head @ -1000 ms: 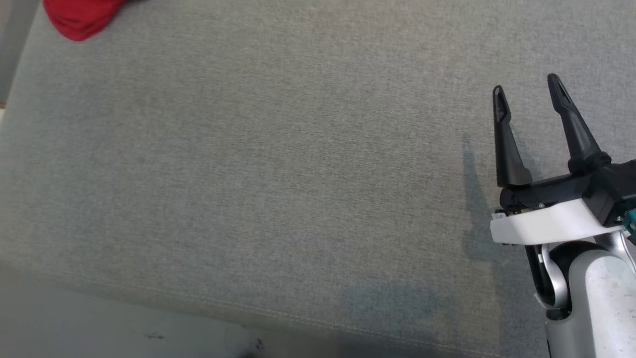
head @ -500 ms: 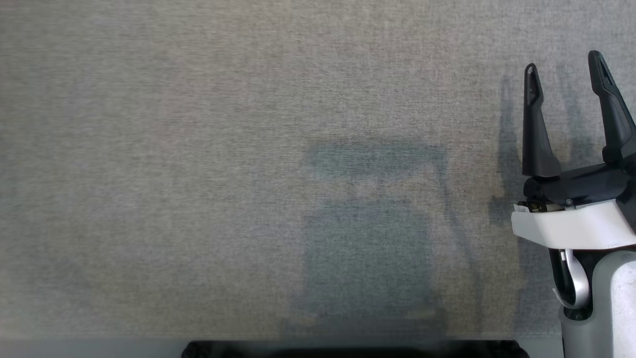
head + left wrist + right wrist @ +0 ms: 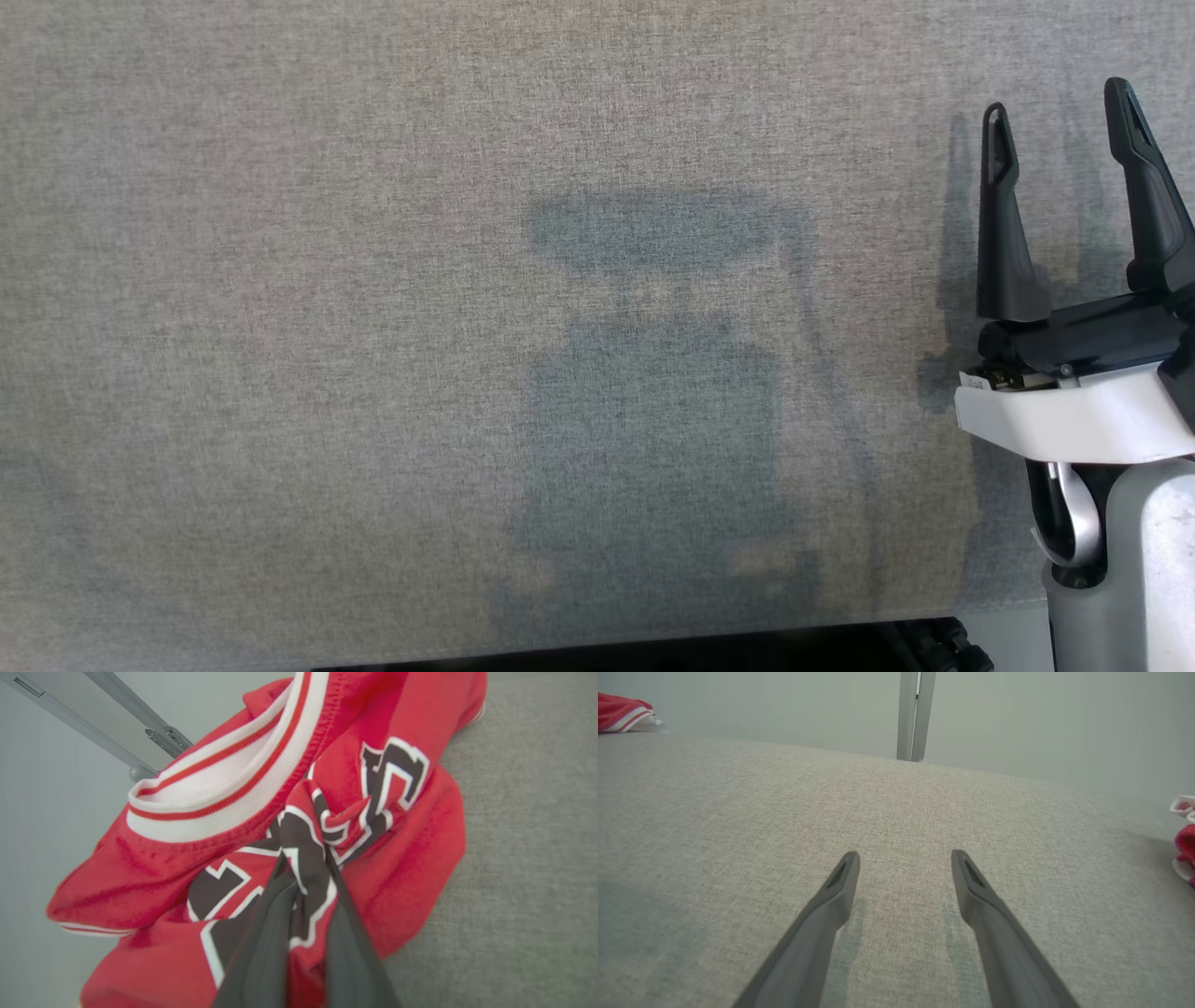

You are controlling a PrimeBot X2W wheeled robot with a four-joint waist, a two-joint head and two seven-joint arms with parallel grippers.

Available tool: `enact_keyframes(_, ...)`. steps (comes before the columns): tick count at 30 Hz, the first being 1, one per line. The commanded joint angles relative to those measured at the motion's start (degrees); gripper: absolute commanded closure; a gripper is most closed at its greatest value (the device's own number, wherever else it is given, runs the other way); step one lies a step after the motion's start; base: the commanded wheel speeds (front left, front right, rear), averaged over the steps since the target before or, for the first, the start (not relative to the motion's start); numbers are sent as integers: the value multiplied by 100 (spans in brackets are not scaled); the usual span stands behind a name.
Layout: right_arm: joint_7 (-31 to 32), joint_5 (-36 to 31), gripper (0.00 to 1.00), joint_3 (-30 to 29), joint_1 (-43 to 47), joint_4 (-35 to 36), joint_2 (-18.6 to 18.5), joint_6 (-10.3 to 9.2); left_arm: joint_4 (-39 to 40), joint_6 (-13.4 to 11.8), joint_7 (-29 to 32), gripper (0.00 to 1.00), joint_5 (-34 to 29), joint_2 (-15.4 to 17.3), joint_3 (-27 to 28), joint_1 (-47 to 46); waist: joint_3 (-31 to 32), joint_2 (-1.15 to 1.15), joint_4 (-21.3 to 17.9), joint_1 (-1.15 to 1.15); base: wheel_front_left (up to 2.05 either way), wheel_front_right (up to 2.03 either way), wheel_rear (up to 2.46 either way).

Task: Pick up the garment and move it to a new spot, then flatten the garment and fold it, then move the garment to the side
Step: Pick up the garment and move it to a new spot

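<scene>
The garment (image 3: 411,858) is a red jersey with a white-and-red striped collar and black lettering edged in white. It lies bunched at the edge of the grey fabric surface (image 3: 523,858). My left gripper (image 3: 303,863) is shut on a raised fold of its lettered front, with fabric pinched between both dark fingers. A corner of the garment (image 3: 621,711) also shows far off at the upper left of the right wrist view. My right gripper (image 3: 1055,103) hovers open over bare grey fabric, nothing between its fingers (image 3: 840,882).
The grey fabric surface (image 3: 373,327) spans the head view, with my own shadow (image 3: 653,420) on it. A pale wall and a metal rail (image 3: 915,714) stand behind it. Another red-and-white cloth (image 3: 1184,849) sits at the right edge of the right wrist view.
The head camera has swung and the whole picture has shifted. The red cloth at its upper left corner a second ago has slid out of frame. The right gripper stays open.
</scene>
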State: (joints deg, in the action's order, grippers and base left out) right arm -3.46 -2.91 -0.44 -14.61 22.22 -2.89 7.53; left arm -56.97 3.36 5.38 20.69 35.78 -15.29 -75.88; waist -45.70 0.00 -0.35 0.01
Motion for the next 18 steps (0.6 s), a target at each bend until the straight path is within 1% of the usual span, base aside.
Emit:
enact_keyframes(1,-59,59,0,11,-87,-58,0,-8,-44,17,-120,100,5,-14,-11,-100,105,0,-5,-1,0,0,0)
enact_keyframes(6,-180,127,0,20,-116,-248,-1,-8,-108,72,-468,100,-34,-15,-73,-203,455,0,-51,-1,0,0,0)
enact_keyframes(12,-331,271,0,67,-127,-590,0,-8,23,202,-796,100,-96,-157,-249,-340,1110,0,-100,-1,0,0,0)
enact_keyframes(18,-488,465,0,76,-33,-1021,-2,-8,322,304,-824,100,-6,-564,-470,-228,1945,0,-153,-1,0,0,0)
